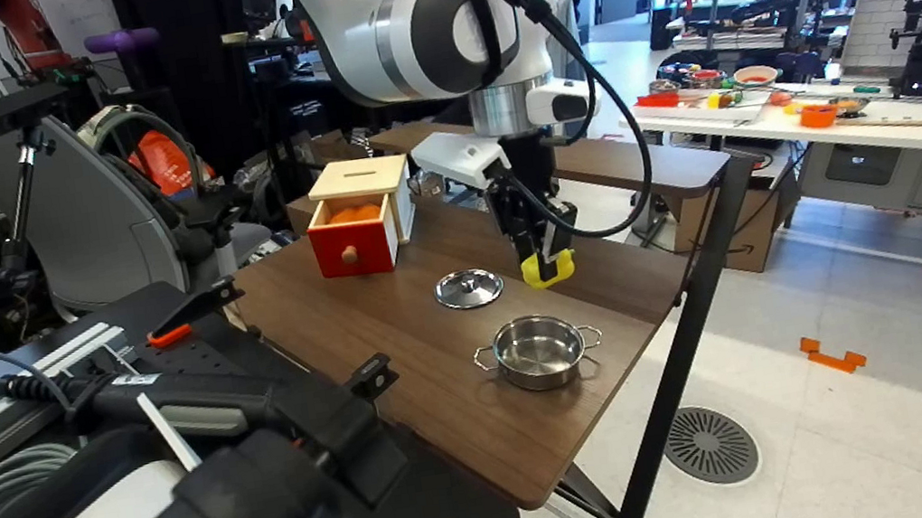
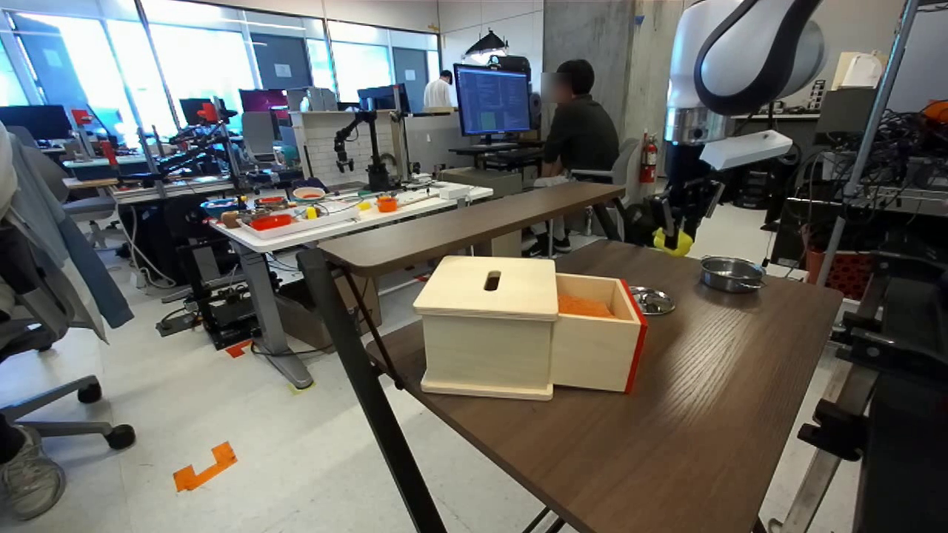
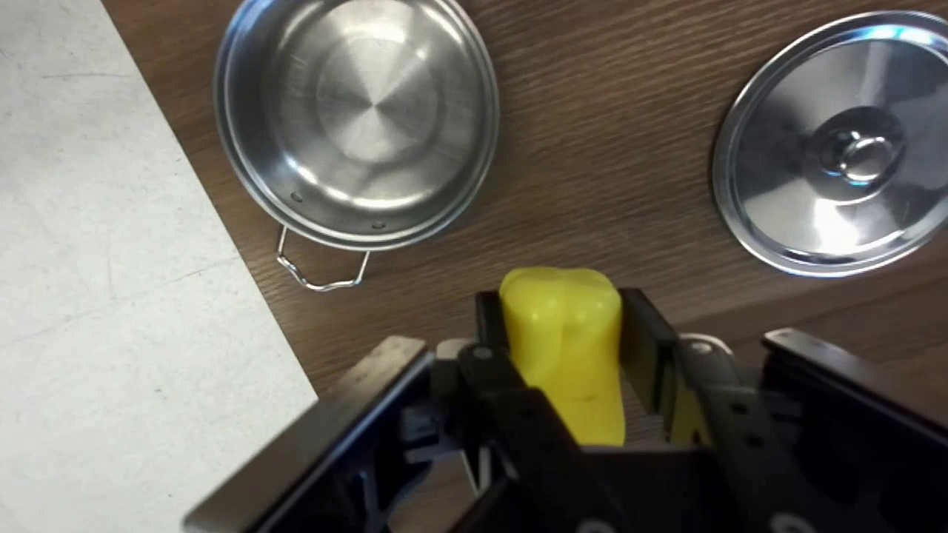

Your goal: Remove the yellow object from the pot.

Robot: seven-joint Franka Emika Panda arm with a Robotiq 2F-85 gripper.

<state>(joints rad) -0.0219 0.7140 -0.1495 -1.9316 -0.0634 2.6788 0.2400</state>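
The yellow object (image 3: 566, 355) is a smooth lobed lump clamped between my gripper's (image 3: 564, 318) two black fingers in the wrist view. It also shows below the fingers in both exterior views (image 1: 533, 274) (image 2: 682, 244), partly hidden by a finger. My gripper (image 1: 548, 260) holds it above the brown table, beside the pot and not over it. The pot (image 1: 543, 376) is a shallow silver round pot with wire side handles, upright on the table. Its inside is bare in the wrist view (image 3: 374, 107). It also stands at the far side in an exterior view (image 2: 732, 279).
A round metal lid (image 1: 469, 289) lies on the table near the pot. A wooden box (image 2: 485, 333) with its red-fronted drawer (image 1: 354, 247) pulled out holds something orange. A raised brown shelf (image 2: 474, 226) and a dark slanted post (image 1: 679, 373) border the table.
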